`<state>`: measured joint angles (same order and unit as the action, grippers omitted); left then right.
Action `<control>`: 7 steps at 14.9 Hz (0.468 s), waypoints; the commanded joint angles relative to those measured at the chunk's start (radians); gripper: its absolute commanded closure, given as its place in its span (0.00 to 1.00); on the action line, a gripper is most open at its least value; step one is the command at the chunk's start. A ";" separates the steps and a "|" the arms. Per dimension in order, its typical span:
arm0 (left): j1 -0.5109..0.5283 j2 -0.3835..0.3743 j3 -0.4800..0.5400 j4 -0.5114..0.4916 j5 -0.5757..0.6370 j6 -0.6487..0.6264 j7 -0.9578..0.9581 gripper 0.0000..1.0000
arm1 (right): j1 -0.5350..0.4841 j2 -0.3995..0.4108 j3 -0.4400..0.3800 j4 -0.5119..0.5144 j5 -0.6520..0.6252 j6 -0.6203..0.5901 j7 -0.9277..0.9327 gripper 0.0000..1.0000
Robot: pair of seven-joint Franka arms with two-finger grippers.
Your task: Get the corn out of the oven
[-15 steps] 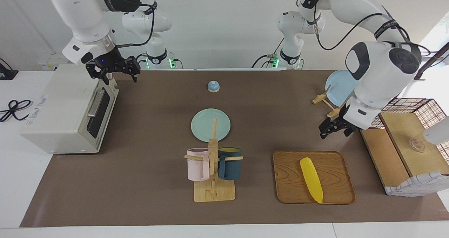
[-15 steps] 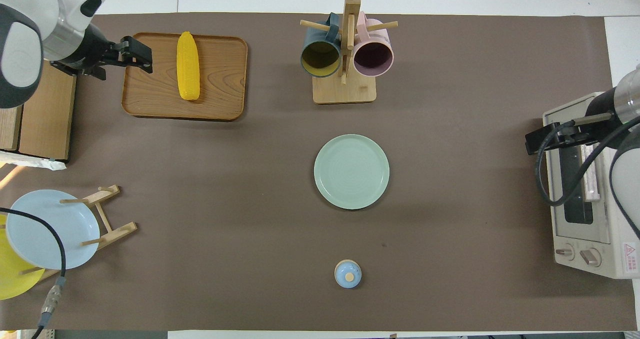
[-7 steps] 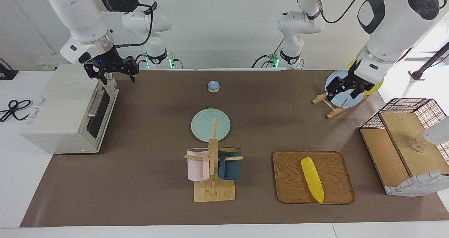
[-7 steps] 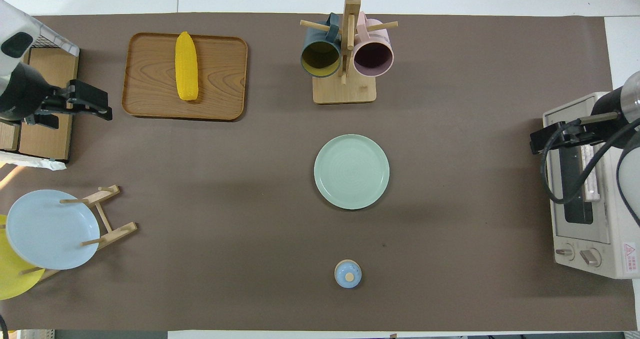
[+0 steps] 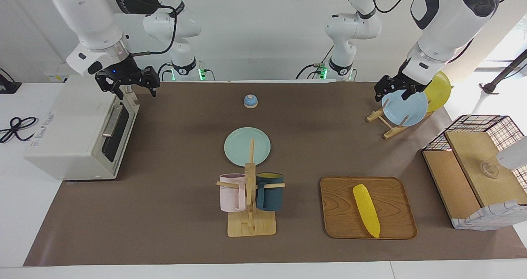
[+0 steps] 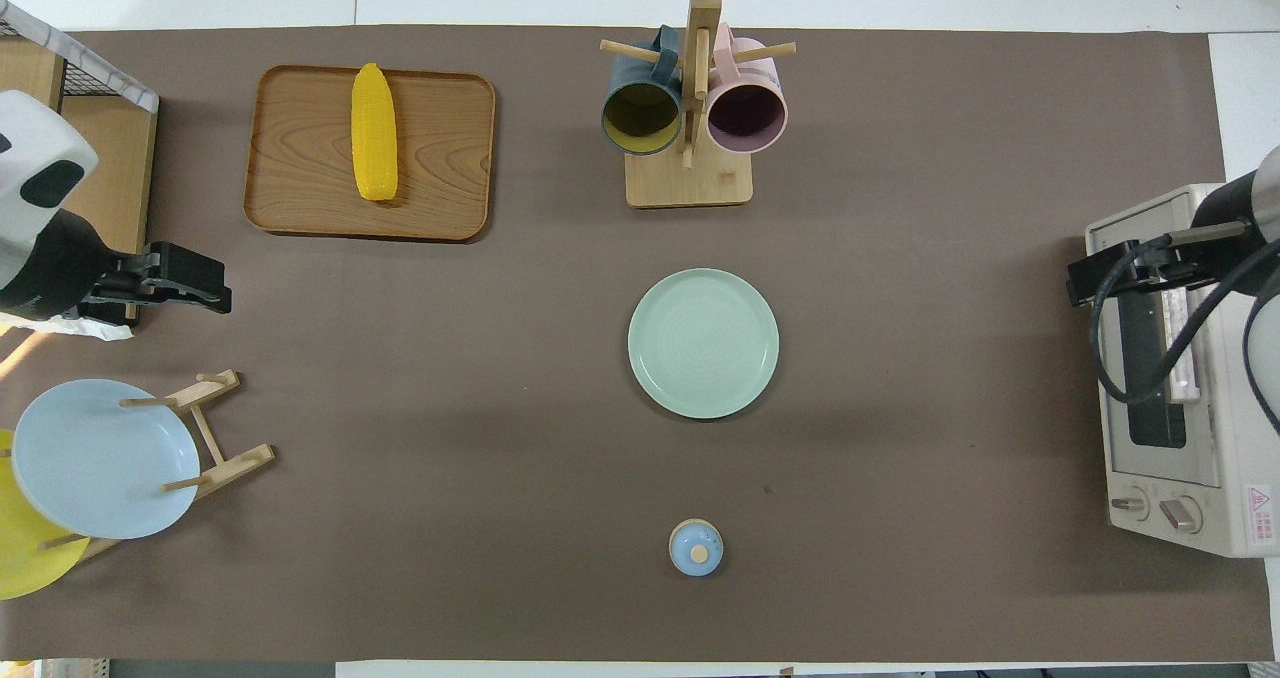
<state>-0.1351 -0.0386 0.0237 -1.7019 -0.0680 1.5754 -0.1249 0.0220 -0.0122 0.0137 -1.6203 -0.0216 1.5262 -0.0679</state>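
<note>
Yellow corn (image 5: 366, 210) flat on wooden tray (image 5: 337, 205); cream oven (image 5: 78, 135) door shut.

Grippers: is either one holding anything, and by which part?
Nothing is held. The left gripper and right gripper are empty; the corn lies on the wooden tray.

Corn (image 6: 374, 133) on wooden tray (image 6: 445, 158), green plate (image 6: 703, 343) mid-table, oven (image 6: 1170, 378) shut

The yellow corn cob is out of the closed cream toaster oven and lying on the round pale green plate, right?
Not quite. The yellow corn cob is out of the closed cream toaster oven, but it lies on the wooden tray, not the round pale green plate. The facing view shows this.
</note>
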 commanded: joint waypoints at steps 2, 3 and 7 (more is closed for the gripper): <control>0.008 0.035 -0.002 0.076 0.019 0.002 0.018 0.00 | -0.005 0.012 0.003 0.019 -0.011 0.003 0.010 0.00; 0.003 0.032 -0.002 0.068 0.030 0.000 0.018 0.00 | -0.004 0.011 0.003 0.019 -0.011 0.005 0.011 0.00; 0.003 0.029 -0.007 0.068 0.039 -0.017 0.018 0.00 | -0.004 0.011 0.003 0.019 -0.011 0.017 0.013 0.00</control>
<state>-0.1351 -0.0196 0.0237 -1.6550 -0.0547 1.5762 -0.1194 0.0219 -0.0121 0.0137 -1.6192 -0.0216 1.5352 -0.0679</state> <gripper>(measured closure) 0.000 0.000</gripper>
